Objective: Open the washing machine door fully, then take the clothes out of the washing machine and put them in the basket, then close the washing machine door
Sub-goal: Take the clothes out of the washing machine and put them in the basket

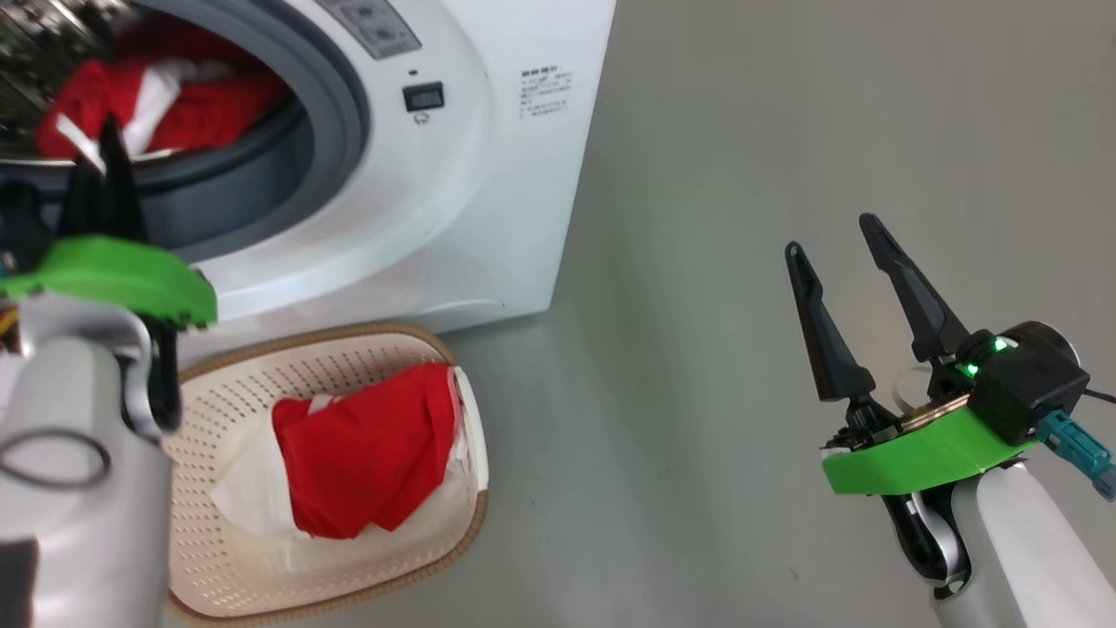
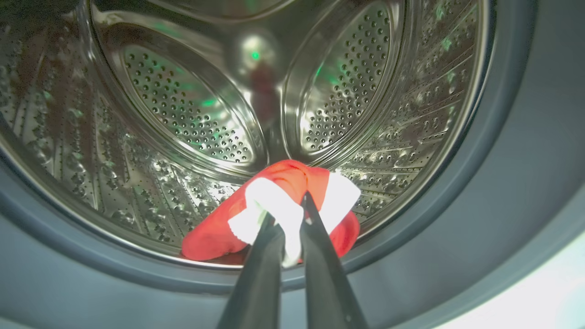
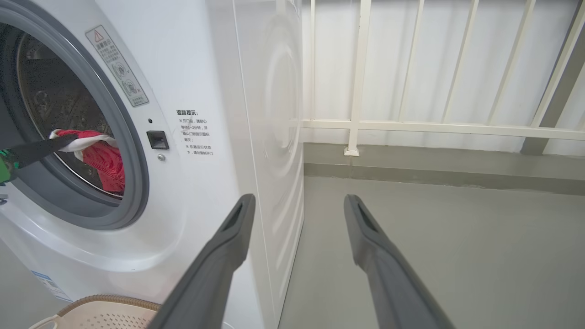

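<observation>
— What have you got?
— My left fingers (image 2: 320,260) are clenched on the white trim of a red garment (image 2: 283,183) at the drum's (image 2: 183,114) front lip. I'd lift it clear of the grey ring (image 2: 502,192) before swinging down to the basket (image 1: 384,333) on the floor (image 1: 697,349) below.
— And your arms?
— My left forearm (image 1: 78,453) reaches up into the opening. My right fingers (image 1: 828,340) are spread and empty, right of the washing machine (image 1: 488,174).

washing machine (image 1: 488,174): 1 | basket (image 1: 331,366): 1 | red garments (image 1: 366,458) (image 1: 218,109): 2 | left gripper (image 2: 288,212), right gripper (image 1: 830,234): 2
</observation>
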Robot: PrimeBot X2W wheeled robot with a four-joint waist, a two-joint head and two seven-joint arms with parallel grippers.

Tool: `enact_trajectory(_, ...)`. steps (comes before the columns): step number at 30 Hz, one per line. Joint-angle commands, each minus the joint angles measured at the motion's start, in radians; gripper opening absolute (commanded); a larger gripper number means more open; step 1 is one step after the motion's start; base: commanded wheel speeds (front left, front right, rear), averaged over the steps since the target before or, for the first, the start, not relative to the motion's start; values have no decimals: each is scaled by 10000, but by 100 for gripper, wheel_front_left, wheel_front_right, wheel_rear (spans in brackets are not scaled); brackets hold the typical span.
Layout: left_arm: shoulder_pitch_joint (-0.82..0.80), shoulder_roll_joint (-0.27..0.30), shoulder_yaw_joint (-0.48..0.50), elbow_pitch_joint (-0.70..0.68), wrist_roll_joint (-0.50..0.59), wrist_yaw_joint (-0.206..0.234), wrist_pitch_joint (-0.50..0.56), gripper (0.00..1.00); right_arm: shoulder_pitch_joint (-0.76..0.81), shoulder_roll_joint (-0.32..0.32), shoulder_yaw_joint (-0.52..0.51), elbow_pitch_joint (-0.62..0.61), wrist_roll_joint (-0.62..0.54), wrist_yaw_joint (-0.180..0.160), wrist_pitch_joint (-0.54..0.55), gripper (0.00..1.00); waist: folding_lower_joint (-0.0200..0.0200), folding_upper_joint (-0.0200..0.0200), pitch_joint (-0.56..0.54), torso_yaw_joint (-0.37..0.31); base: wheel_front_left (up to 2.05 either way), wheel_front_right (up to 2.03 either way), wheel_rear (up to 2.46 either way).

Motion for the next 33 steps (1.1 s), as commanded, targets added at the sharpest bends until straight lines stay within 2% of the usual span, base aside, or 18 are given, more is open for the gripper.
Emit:
enact_trajectory(1, 534, 281, 369, -896, 192, 88, -116, 0, 184, 6, 114, -186, -68, 63, -63, 100, 0, -1, -422, 187, 0, 0, 0)
enact_trajectory(2, 534, 281, 369, -896, 192, 88, -116, 0, 184, 6, 114, -186, -68, 63, -63, 100, 0, -1, -422, 187, 0, 0, 0)
enact_trajectory(7, 1936, -131, 758, -2719, 341, 166, -117, 0, 379, 4, 100, -145, -100, 63, -63, 100, 0, -1, -920, 290, 0, 0, 0)
enact_trajectory(14, 3641, -388, 796, -4537, 780, 184, -117, 0, 717, 62, 89, -53, -131, 63, -63, 100, 0, -1, -1617, 348, 0, 0, 0)
enact_trajectory(20, 4618, -590, 775, -5941, 606, 13, -118, 0, 967, 128, 67, -10, -146, 63, -63, 100, 0, -1, -2104, 416, 0, 0, 0)
enact_trajectory(29, 5614, -771, 467, -8329, 721, 287, 151, 0, 1220, 243, 108, 5, -159, 63, -63, 100, 0, -1, -2433, 529, 0, 0, 0)
enact_trajectory(33, 6087, -924, 299, -8793, 588, 470, 308, 0, 1281, 257, 136, -20, -161, 63, -63, 100, 0, -1, -2420, 568, 0, 0, 0)
